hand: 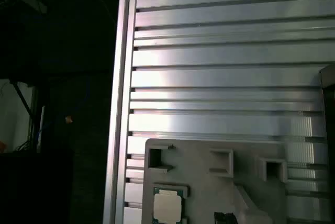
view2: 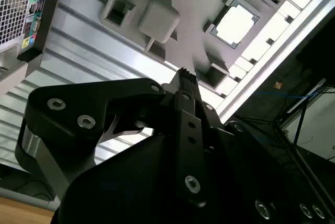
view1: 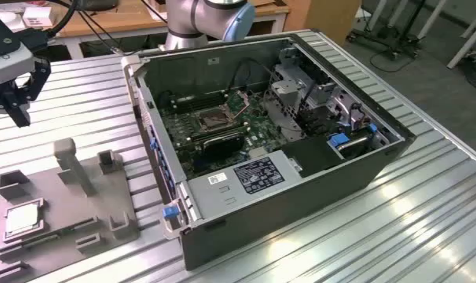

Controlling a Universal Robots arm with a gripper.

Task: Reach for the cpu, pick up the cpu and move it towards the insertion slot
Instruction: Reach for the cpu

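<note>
The cpu (view1: 22,219), a flat square chip with a silvery top, lies in a recess of the grey plastic fixture (view1: 73,227) at the exterior view's lower left. It also appears in both wrist views, as the cpu (view2: 236,23) and the cpu (hand: 168,205), still seated in the fixture. My gripper (view1: 21,119) hangs above the ribbed table at the exterior view's far left, well above and behind the fixture, touching nothing. The insertion slot (view1: 214,121) is the dark square socket on the green motherboard inside the open computer case.
The open black computer case (view1: 301,188) fills the middle of the ribbed aluminium table (view1: 426,224), to the exterior view's right of the fixture. The fixture carries upright grey posts (view1: 71,165). The table's edge (hand: 121,98) runs close beside the fixture.
</note>
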